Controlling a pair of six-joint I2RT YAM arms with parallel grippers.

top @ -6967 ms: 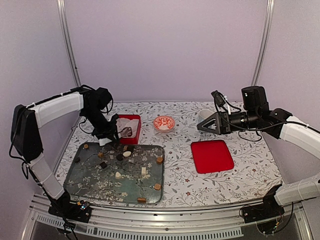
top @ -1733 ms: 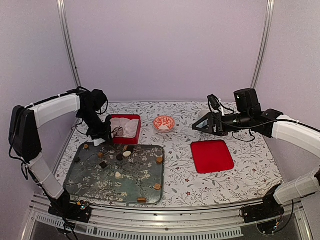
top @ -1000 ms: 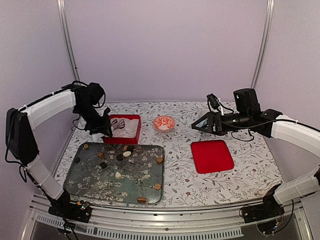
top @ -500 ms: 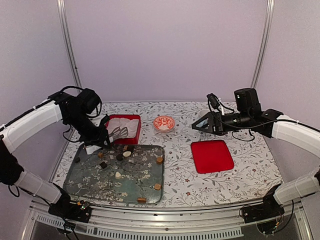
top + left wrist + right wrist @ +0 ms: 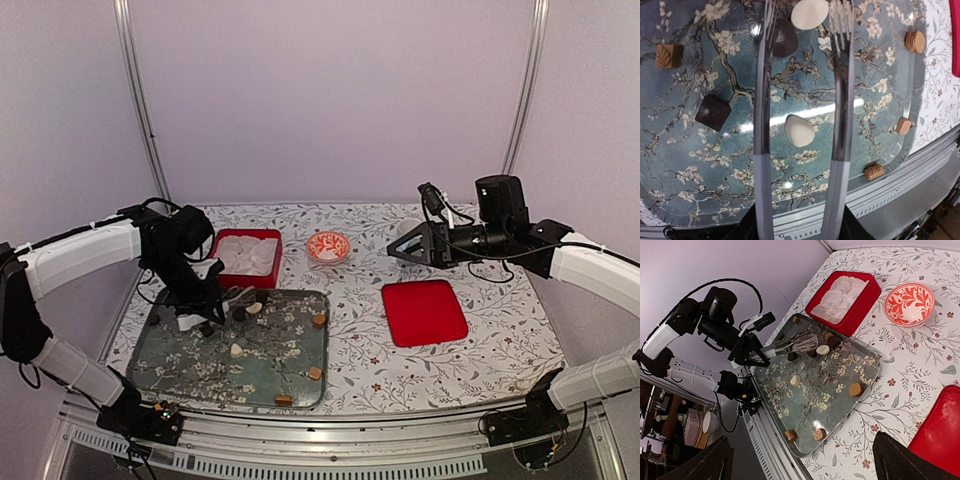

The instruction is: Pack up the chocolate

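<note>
Several chocolate pieces lie loose on the glass floral tray: a cream lump, a dark cube, a caramel cube and caramel pieces near the tray's edge. My left gripper carries long fork-like metal fingers. They hang open over the tray's far left part, with a cream round piece and a dark piece below the tips. Nothing is held. The red box lined with white paper cups stands behind the tray. My right gripper is open and empty, in the air right of the bowl.
A red-and-white patterned bowl stands right of the red box. A flat red lid lies right of the tray. A white cup sits behind the right gripper. The tray's near edge is close to the table's front rail.
My left gripper has moved from above the red box toward me, over the tray's far left part. The right arm has hardly moved.
</note>
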